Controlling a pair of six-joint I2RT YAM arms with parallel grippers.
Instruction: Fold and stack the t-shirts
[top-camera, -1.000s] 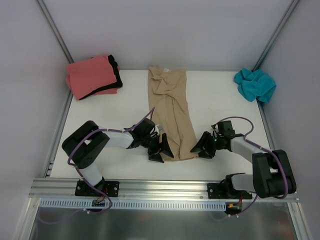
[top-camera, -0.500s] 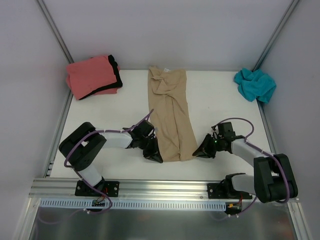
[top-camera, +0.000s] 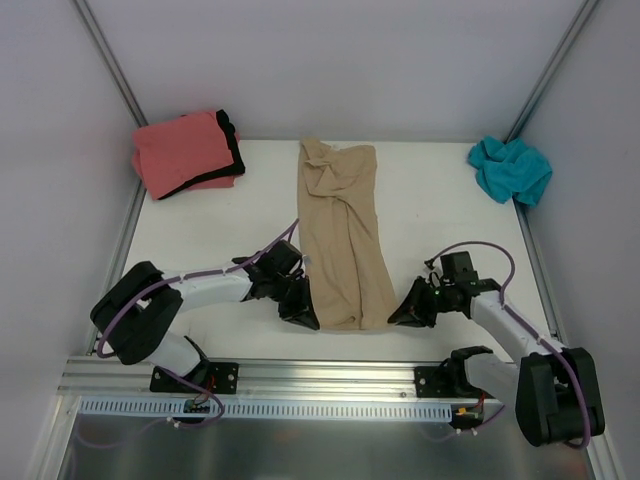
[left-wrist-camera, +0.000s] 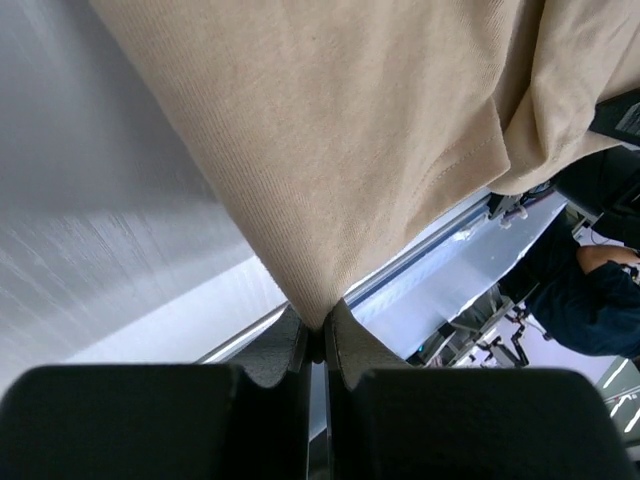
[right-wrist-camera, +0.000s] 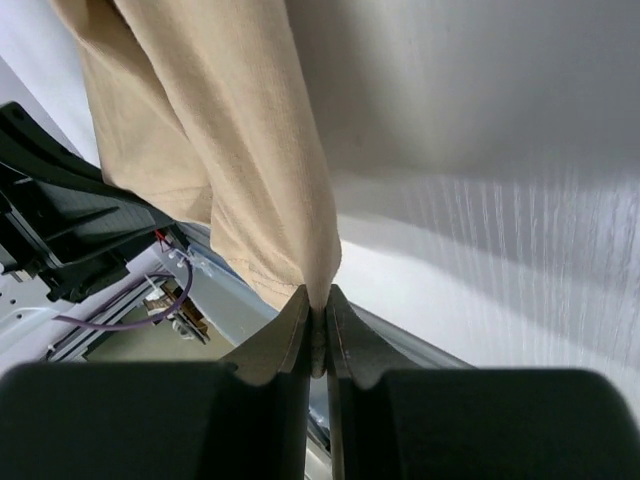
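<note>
Top external: white table (top-camera: 450, 210) sitting between grey walls (top-camera: 330, 60).
Left gripper (top-camera: 309, 320), right gripper (top-camera: 394, 318) reaching low, pinching tan shirt (top-camera: 340, 235).

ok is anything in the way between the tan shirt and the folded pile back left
Nothing visible. Bare table lies between the tan shirt and the coral-pink and black pile; the teal shirt sits far right. Left claw and right claw grip its near corners.

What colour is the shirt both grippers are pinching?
Plain tan-beige, no print. The t-shirt shows best in the top external view.
</note>
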